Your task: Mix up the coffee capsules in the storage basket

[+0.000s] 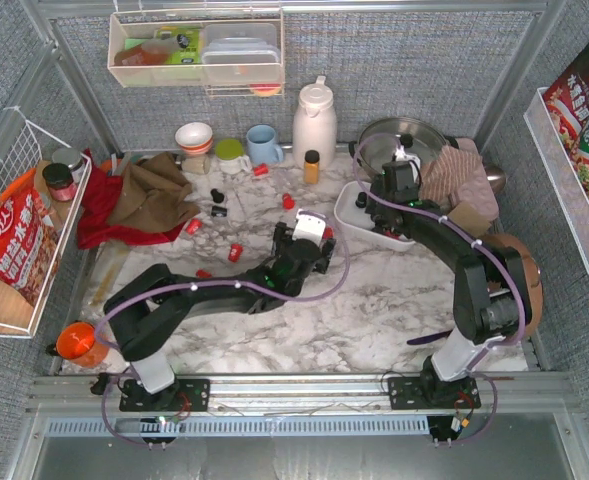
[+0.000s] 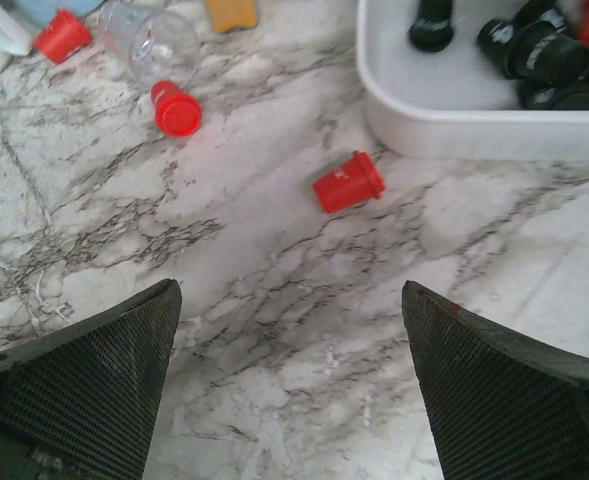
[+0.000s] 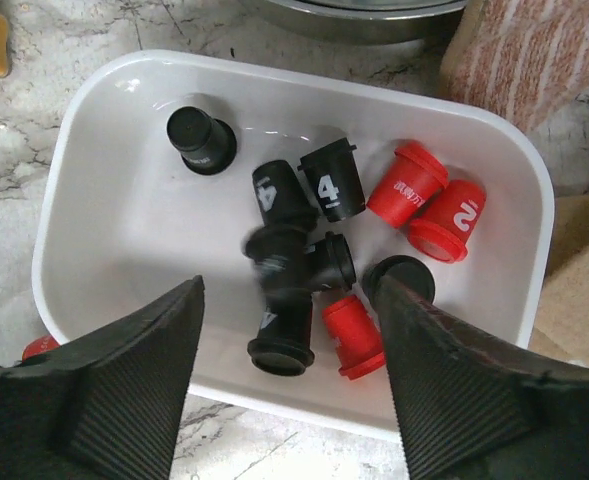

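The white storage basket [image 1: 348,205] sits right of centre on the marble table. In the right wrist view the basket [image 3: 304,85] holds several black capsules [image 3: 332,183] and three red capsules [image 3: 406,184]; one black capsule [image 3: 279,255] is blurred. My right gripper [image 3: 290,285] is open and empty just above them, over the basket [image 1: 379,205]. My left gripper [image 1: 322,252] is open and empty over bare marble [image 2: 289,295], left of the basket's corner [image 2: 424,130]. A red capsule [image 2: 347,182] lies ahead of it. More red capsules [image 1: 235,252] lie scattered on the table.
A steel pot [image 1: 399,140], a striped cloth [image 1: 459,175] and a brown box stand behind and right of the basket. A white jug [image 1: 314,125], amber bottle [image 1: 312,165], mugs and a clear cup [image 2: 159,40] stand at the back. Red and brown cloths [image 1: 139,195] lie at left.
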Tool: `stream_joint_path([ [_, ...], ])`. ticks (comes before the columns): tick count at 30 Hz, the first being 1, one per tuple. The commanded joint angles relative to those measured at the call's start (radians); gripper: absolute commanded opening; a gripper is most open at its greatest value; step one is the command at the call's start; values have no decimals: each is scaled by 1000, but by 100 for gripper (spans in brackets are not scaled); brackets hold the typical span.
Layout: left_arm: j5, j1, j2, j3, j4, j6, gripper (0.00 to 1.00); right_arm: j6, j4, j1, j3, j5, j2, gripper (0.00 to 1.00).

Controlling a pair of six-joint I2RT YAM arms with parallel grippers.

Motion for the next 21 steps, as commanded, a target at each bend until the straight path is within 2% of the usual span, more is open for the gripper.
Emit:
stream_joint_path([
  [1, 27, 44, 76, 108, -228, -57, 99, 6, 0, -3, -5, -15, -15, 77],
  [5, 100, 85, 131, 170, -204, -75, 99, 32, 0, -3, -67, -34, -89, 79],
  [14, 220, 137, 267, 282, -135, -173, 99, 118, 53, -2, -356, -122, -369, 79],
  [21, 230, 155, 349, 330, -103, -251, 99, 135, 58, -1, -441, -160, -500, 79],
])
